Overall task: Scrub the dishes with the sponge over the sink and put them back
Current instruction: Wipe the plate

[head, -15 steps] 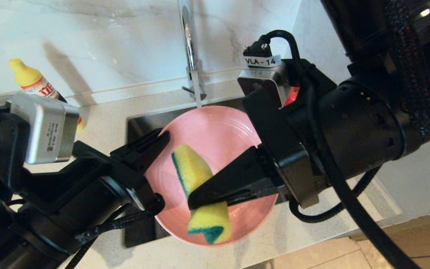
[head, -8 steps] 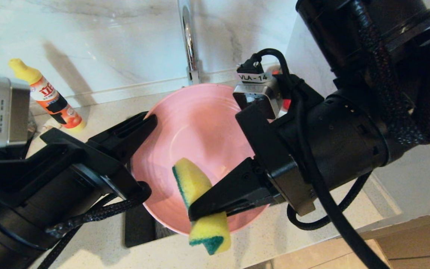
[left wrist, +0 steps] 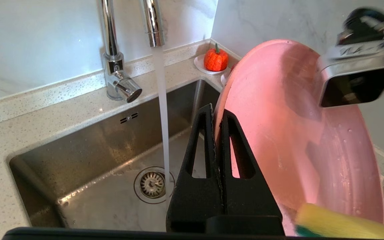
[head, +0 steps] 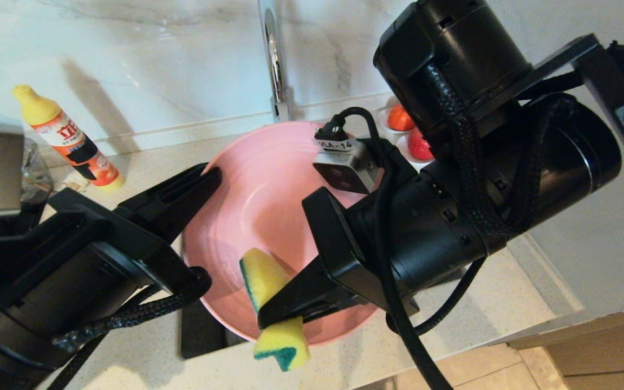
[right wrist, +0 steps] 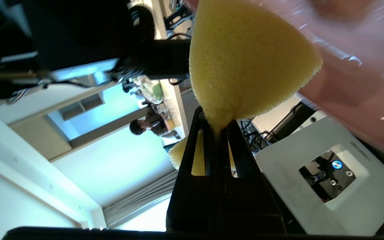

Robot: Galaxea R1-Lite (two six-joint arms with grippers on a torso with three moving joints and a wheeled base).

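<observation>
Right gripper (head: 268, 318) was pinching the sponge (head: 268, 292) at its middle, yellow face toward the gripper, green face turned away from it. I judged the plate's tilted face, clamped at 1 rim by my left gripper (left wrist: 216, 115) over the sink (left wrist: 88, 156), ran up-and-away.

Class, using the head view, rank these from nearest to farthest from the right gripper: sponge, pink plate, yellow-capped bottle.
1. sponge: pinched in the right gripper.
2. pink plate: just behind the sponge, over the sink, held by the left gripper.
3. yellow-capped bottle: far left, by the wall.
</observation>
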